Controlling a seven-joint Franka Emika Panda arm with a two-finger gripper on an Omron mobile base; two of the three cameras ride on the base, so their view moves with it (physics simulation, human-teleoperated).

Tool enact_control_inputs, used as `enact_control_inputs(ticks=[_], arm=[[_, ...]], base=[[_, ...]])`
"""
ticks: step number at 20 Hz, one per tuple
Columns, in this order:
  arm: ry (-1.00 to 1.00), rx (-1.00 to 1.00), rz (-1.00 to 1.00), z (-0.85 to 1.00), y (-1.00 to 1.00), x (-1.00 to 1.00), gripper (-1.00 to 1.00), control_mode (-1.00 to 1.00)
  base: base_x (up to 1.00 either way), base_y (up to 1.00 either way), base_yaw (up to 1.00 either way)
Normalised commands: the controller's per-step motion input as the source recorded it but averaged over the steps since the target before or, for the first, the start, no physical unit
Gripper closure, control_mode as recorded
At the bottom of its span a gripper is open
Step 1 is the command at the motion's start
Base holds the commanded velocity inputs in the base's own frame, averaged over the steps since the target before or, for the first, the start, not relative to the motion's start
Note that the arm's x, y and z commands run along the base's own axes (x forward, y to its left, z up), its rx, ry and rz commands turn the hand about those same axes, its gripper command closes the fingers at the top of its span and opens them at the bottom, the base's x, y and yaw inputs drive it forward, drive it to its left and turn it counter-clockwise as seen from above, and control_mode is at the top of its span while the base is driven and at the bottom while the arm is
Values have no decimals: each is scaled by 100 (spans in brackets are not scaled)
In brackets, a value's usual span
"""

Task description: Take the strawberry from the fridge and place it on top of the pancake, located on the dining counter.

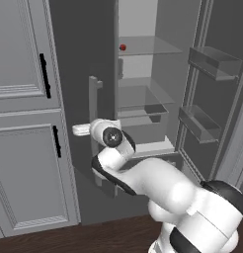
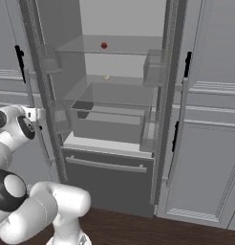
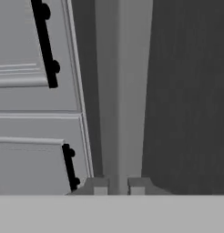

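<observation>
The fridge (image 1: 143,99) (image 2: 114,119) stands with both doors swung wide open. The strawberry (image 1: 123,47) (image 2: 104,45) is a tiny red ball on the upper glass shelf, towards the front. My gripper (image 1: 81,129) (image 2: 36,113) (image 3: 119,184) is low at the left door, level with its long grey bar handle (image 1: 94,96) (image 3: 132,91) and well below and left of the strawberry. In the hand view the fingertips (image 3: 100,185) stand close together with only a narrow gap. The handle runs upright just beyond them, and it shows between them. The pancake and the dining counter are out of view.
A small pale yellowish item (image 2: 106,77) lies on the shelf below the strawberry. Door bins (image 1: 212,62) (image 2: 155,67) line the open right door. Light grey panelled cabinets with black handles (image 1: 24,123) (image 2: 210,119) flank the fridge. The bottom drawer (image 2: 107,165) is closed.
</observation>
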Motion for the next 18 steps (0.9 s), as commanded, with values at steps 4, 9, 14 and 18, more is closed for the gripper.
enact_control_inputs(ticks=[4,9,14,18], arm=[[-6,5,0,-18,100,-46,100,-100],[-11,13,0,12,71,-73,100,-100],[-3,18,-1,82,-95,-92,100,-100],[-20,39,0,71,-100,-57,100,-100]], base=[[0,0,0],[0,0,0],[0,0,0],[0,0,0]])
